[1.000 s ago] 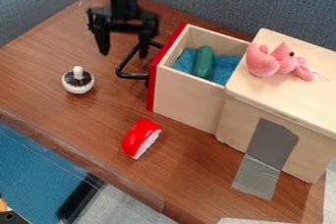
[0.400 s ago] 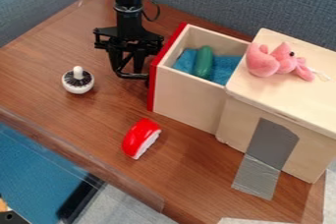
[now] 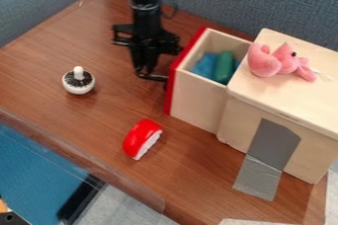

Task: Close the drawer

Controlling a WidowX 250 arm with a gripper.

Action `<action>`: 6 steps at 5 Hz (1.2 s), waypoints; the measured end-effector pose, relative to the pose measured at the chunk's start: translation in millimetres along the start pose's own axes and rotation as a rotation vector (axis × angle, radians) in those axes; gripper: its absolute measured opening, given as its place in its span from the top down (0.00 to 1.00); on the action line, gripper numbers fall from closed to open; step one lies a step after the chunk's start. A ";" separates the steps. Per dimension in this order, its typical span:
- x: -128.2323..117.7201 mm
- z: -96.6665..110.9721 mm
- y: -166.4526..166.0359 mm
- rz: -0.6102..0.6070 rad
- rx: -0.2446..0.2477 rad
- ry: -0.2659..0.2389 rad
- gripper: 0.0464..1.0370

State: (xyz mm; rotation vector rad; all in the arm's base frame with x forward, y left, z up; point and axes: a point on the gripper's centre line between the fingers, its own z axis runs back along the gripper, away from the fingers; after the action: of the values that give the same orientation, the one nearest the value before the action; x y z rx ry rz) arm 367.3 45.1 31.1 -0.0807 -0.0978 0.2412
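Closing partway, the drawer [image 3: 198,99] (still ajar) moves with the hand [image 3: 146,68].

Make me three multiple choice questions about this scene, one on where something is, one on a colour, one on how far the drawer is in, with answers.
1. Where is the pink plush toy?
A. Under the gray tape
B. On top of the wooden box
C. Beside the brush

2. What colour is the front panel of the drawer?
A. Red
B. Green
C. White

3. How does the drawer stand?
A. Fully shut
B. Lifted out
C. Partly open

Answers:
1. B: the toy lies on the lighter flat top.
2. A: the panel shows red along its edge.
3. C: the green object and blue cloth show inside.
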 end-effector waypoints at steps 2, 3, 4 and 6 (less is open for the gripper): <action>-3.8 0.0 -58.9 -0.149 -0.046 -0.007 0.90; -6.2 -5.6 -76.3 -0.197 -0.049 0.019 0.90; -8.7 -6.8 -80.8 -0.207 -0.048 0.028 0.89; -0.2 5.5 -66.4 -0.124 0.018 -0.010 0.35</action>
State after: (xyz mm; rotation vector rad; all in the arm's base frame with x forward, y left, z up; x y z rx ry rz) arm 382.0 -18.9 42.6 -0.0553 -0.1097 0.1181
